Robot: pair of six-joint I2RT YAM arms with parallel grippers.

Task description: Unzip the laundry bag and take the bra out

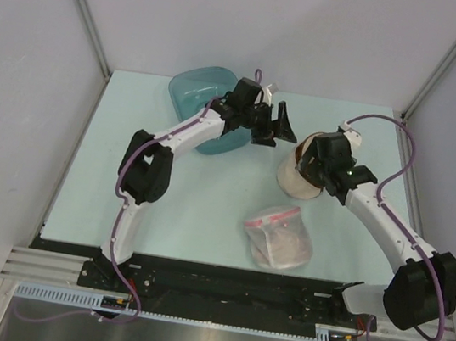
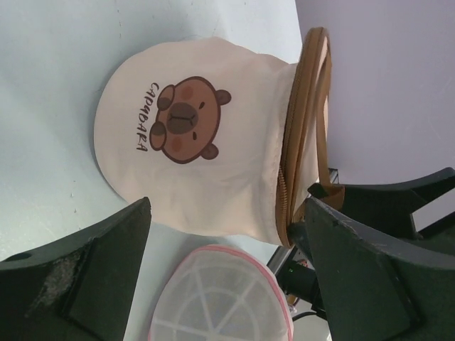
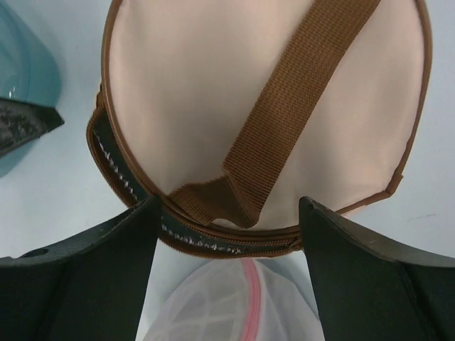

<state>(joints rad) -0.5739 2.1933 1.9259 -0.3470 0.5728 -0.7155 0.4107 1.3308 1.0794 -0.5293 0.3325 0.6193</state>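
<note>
Reaching past the teal tub (image 1: 195,93) at the table's (image 1: 123,181) far edge, our left gripper (image 1: 286,128) hangs jaws apart beside the laundry bag (image 1: 293,178), nearer the right edge; our right gripper (image 3: 227,206), jaws apart, hovers over it.

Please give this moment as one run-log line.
round beige fabric laundry bag: not gripped | left gripper: open, beside it | right gripper: open, over it | bra: not visible

Matt beige cloth laundry bag (image 3: 192,92), coarse woven brown strap (image 3: 306,92), soft sheer white mesh bag (image 1: 279,240)
</note>
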